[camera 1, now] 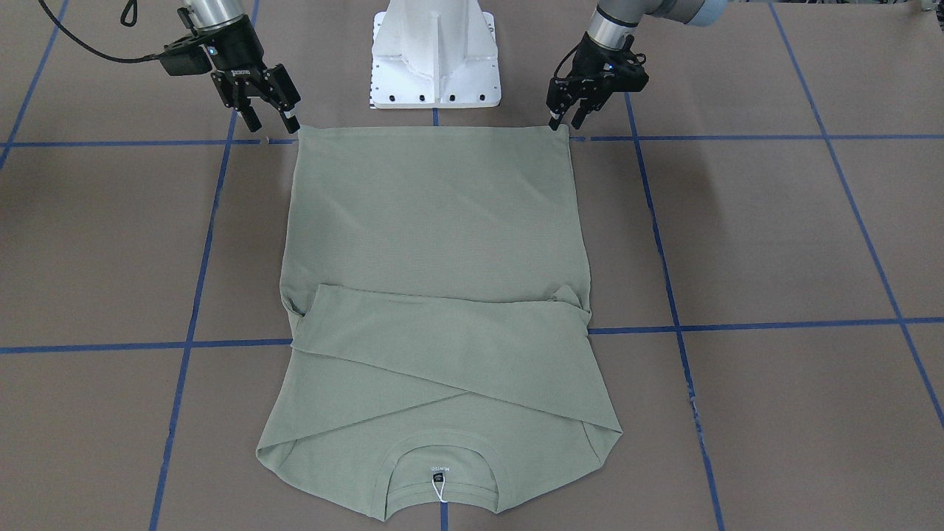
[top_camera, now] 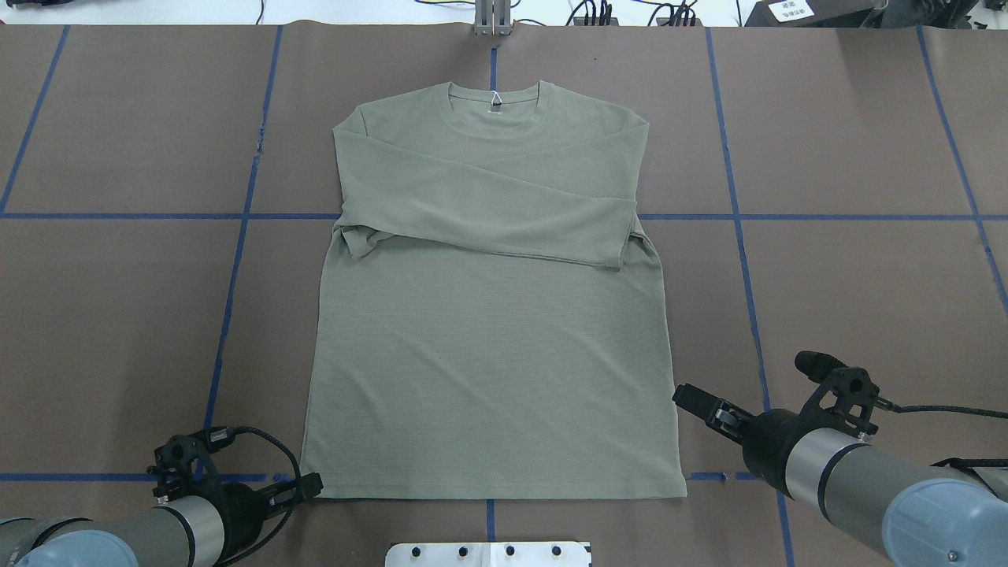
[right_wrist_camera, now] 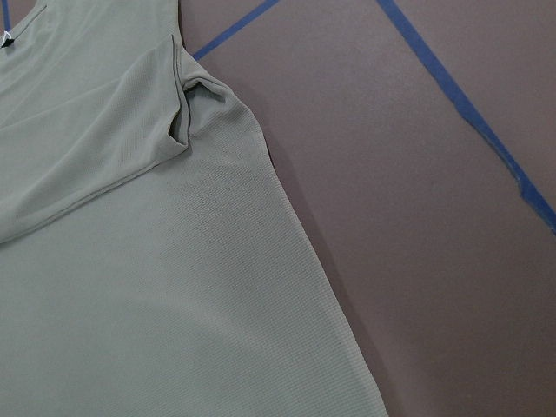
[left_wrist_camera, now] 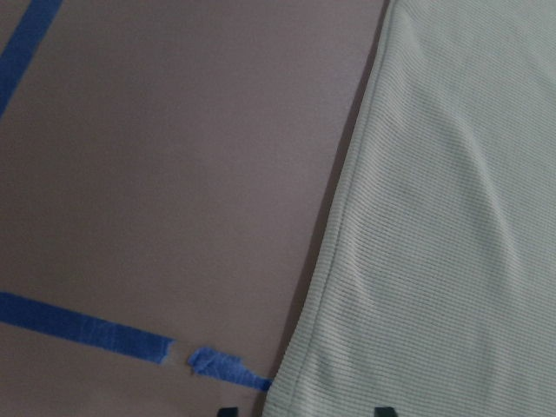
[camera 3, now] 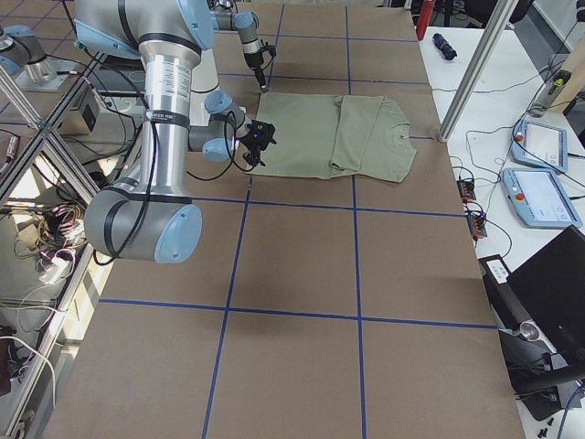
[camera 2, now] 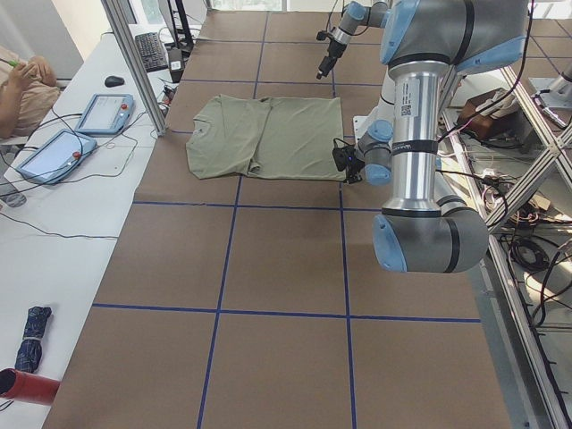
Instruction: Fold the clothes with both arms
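A brown table (camera 1: 774, 236) marked with blue tape carries the green shirt (camera 1: 435, 221), which lies flat with its sleeves crossed over the chest. The left claw (camera 1: 564, 122) is partly open over one hem corner, gripping nothing. The right claw (camera 1: 273, 122), wide open and empty, is just beside the other corner.

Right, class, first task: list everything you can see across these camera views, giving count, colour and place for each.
shirt: one, sage green, flat mid-table, sleeves folded across the chest
table cover: one, brown, whole table
tape lines: several, blue, grid on the cover
pedestal base: one, white, between the arms
touch panels: two, blue-grey, side bench
keyboard: one, black, side bench
person: one, partly seen, at the side bench
left arm and right arm: two, silver-grey with blue caps
left hand: one, black, open, at a hem corner
right hand: one, black, open, by the other hem corner
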Tool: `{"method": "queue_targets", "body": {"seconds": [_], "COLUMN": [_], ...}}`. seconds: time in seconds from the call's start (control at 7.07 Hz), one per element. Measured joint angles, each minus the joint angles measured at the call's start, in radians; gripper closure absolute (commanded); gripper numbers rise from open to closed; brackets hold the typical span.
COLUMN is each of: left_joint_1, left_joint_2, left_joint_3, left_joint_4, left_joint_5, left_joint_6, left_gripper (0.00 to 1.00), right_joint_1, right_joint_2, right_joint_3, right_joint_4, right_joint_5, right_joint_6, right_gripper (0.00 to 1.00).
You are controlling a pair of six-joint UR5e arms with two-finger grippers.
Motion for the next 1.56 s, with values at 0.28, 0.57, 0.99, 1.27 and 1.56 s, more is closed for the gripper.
{"method": "queue_targets", "body": {"seconds": [0.28, 0.57, 0.99, 1.27, 1.56], "left_joint_1": [0.002, 0.002, 0.002, 0.000, -0.009], "left_joint_2": [-0.016, -0.028, -0.031, -0.030, -0.029], "left_joint_3": [0.015, 0.022, 0.023, 0.011, -0.039], "left_joint_4": [0.000, 0.000, -0.001, -0.001, 0.000], "left_joint_5": [-0.001, -0.001, -0.002, -0.003, -0.008], "left_joint_6": [0.001, 0.003, 0.002, 0.004, 0.006], "left_gripper": [0.41, 0.63, 1.00, 1.00, 1.00], "right_joint_1": [-0.002, -0.002, -0.005, -0.029, -0.088], "right_joint_2": [0.000, 0.000, 0.000, 0.006, 0.013], "right_joint_3": [0.000, 0.000, -0.004, -0.010, -0.011], "right_joint_4": [0.000, 0.000, 0.000, -0.012, -0.078], "right_joint_5": [-0.006, -0.007, -0.008, -0.026, -0.072], "right_joint_6": [0.000, 0.000, 0.000, 0.010, 0.071], "right_gripper": [0.02, 0.02, 0.04, 0.12, 0.23]}}
